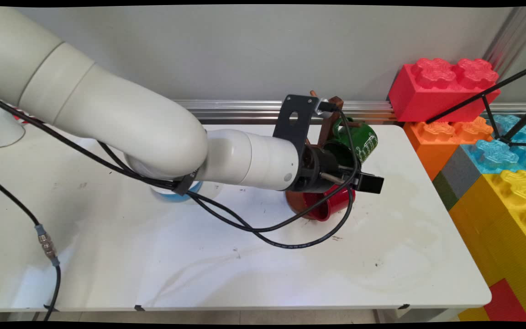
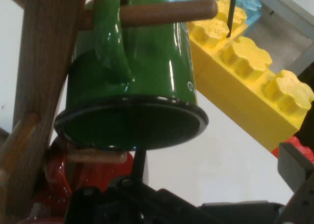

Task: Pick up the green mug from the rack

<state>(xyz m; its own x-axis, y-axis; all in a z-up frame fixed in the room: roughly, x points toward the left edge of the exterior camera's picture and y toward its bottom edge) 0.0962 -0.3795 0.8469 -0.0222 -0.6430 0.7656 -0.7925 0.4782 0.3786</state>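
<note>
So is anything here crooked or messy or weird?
The green mug hangs by its handle on a peg of the wooden mug tree, as such a rack is used. The red mug sits tilted low at the tree's base. The white table has faint stains and dark specks.

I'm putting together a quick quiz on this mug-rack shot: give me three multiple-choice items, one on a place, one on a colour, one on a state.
1. Where does the green mug hang?
A. On a peg of the wooden rack
B. On the table's near edge
C. On the red block

2. What colour is the mug low on the rack, by the gripper?
A. Blue
B. Red
C. Yellow

3. How does the green mug sit?
A. Upright on the table
C. Crushed flat
B. Tilted, hung by its handle

Answers: 1 A, the peg passes through its handle in the hand view. 2 B, the red mug shows at the rack's foot. 3 B, its handle is over the peg, its mouth tipped down.
</note>
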